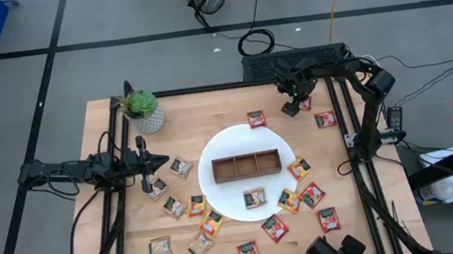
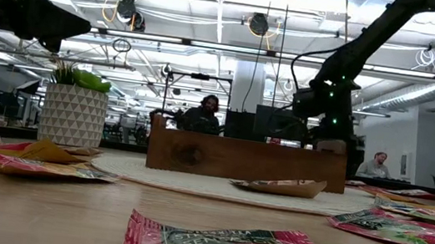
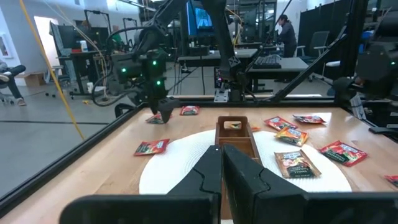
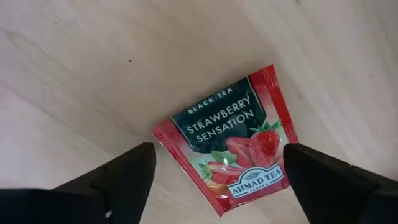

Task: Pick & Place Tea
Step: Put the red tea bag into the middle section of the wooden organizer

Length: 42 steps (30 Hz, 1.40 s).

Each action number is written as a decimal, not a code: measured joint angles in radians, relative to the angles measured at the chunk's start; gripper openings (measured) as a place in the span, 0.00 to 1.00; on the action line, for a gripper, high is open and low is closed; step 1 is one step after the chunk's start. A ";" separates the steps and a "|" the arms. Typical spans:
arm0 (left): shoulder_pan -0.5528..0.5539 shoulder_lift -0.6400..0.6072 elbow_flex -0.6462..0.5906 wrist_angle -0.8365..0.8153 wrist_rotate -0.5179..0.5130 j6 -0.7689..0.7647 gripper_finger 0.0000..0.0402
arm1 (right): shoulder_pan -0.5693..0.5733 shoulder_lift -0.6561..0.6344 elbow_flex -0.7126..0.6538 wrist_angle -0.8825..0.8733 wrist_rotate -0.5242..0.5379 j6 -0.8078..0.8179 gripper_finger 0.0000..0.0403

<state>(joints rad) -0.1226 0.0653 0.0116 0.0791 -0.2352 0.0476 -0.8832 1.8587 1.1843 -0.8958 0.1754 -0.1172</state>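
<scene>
My right gripper (image 4: 217,171) hangs with fingers spread wide, a red strawberry tea sachet (image 4: 230,142) flat on the table directly beneath; thin, light, slippery foil, I judge; best pinched across opposite edges.

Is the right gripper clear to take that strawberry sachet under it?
Probably yes. The right gripper hangs open just above the strawberry sachet, fingers to either side, and nothing else lies on the bare wood around it.
</scene>
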 joint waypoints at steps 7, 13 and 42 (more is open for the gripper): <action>0.000 0.000 0.000 0.000 0.000 0.000 0.05 | -0.051 0.001 -0.020 -0.008 -0.109 0.016 0.78; 0.000 0.000 0.000 0.000 0.000 0.000 0.05 | -0.060 0.002 -0.033 -0.029 -0.133 0.031 0.63; 0.000 0.000 0.000 0.000 0.000 0.000 0.05 | 0.571 -0.508 -0.092 0.189 -0.128 0.385 0.03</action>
<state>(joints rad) -0.1227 0.0650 0.0116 0.0788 -0.2352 0.0475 -0.3118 1.3510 1.0927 -0.7069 0.0475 0.2678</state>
